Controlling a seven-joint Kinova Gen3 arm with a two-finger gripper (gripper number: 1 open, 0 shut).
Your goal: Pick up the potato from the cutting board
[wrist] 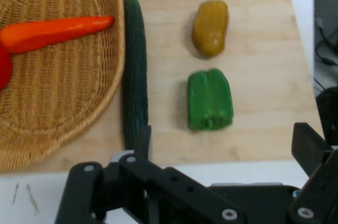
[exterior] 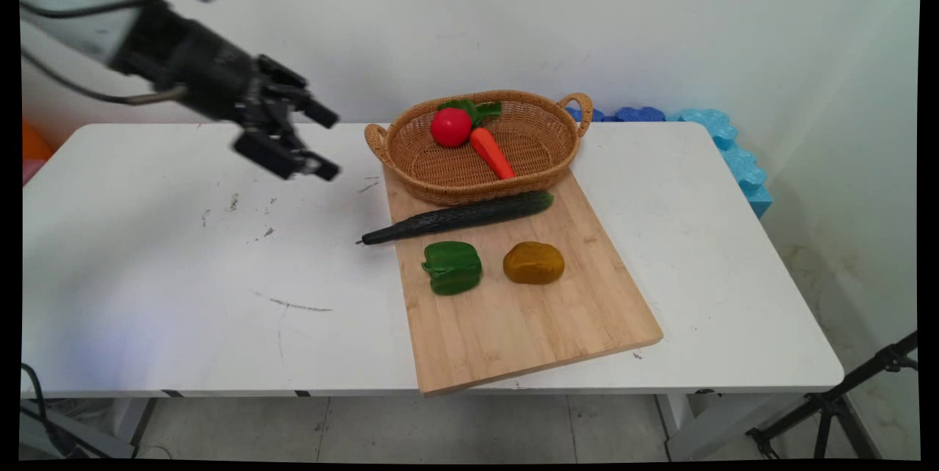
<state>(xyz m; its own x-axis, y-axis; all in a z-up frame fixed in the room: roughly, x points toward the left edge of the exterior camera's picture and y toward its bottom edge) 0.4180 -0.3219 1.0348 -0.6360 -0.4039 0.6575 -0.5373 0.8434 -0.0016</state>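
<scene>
Pincer [exterior: 323, 144] hangs above the bare table [exterior: 183, 258] at the left, its fingers spread wide with nothing between them, tilted toward the produce. Nearest on its right, and lower, lies the cucumber [exterior: 458, 216], its dark tip jutting off the cutting board [exterior: 513, 324] onto the table, its length pressed along the wicker basket [exterior: 440, 188], which probably keeps it from rolling. Further right inside the basket rest a tomato [exterior: 450, 126] and a carrot [exterior: 491, 152], leaning on the weave. Below the cucumber, on open board, sit the green pepper [exterior: 452, 267] and then the potato [exterior: 533, 263], apart from each other.
</scene>
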